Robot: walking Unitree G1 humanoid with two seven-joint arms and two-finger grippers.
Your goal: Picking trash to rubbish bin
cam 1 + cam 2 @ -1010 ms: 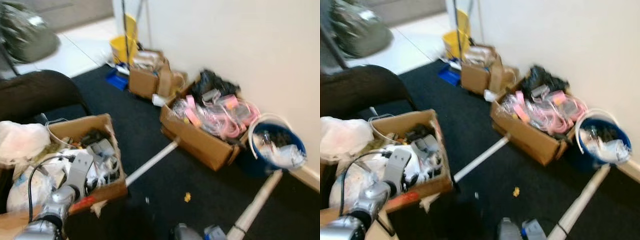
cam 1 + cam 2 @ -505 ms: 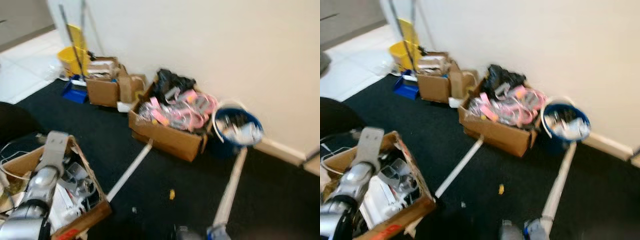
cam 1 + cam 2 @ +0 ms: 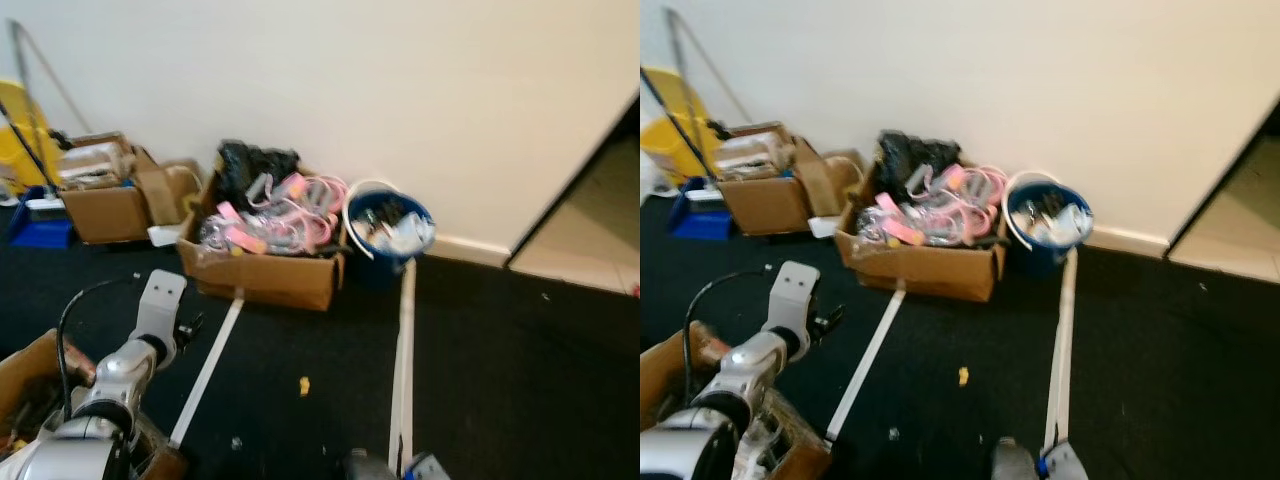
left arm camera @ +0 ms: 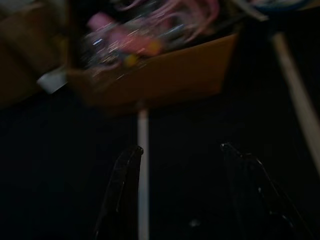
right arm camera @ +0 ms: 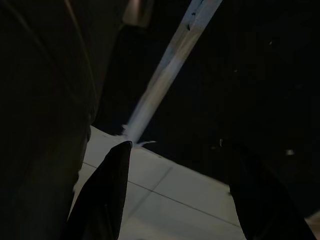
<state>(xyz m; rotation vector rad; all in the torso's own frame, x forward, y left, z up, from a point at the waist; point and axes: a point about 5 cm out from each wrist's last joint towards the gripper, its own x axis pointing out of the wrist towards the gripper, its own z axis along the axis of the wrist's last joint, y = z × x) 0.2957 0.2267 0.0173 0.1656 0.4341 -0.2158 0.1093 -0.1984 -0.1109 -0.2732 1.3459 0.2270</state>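
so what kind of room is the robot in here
Probably a storage or utility corner of a home: open brown cardboard boxes stuffed with pink cables and clutter line the white wall, beside a round blue plastic bucket of rubbish and a yellow mop bucket, on black carpet.

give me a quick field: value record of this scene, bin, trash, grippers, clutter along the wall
bin: blue bucket against the wall, holding crumpled white trash
floor trash: small yellow scrap on the black carpet, between two white strips
white strips: one runs from the middle box, the other from the bucket
left gripper: open, empty, raised above the carpet
right gripper: open, empty, pointing at the floor
wall clutter: cardboard box of pink packets, smaller cardboard box, yellow mop bucket
near left: open cardboard box beside the left arm
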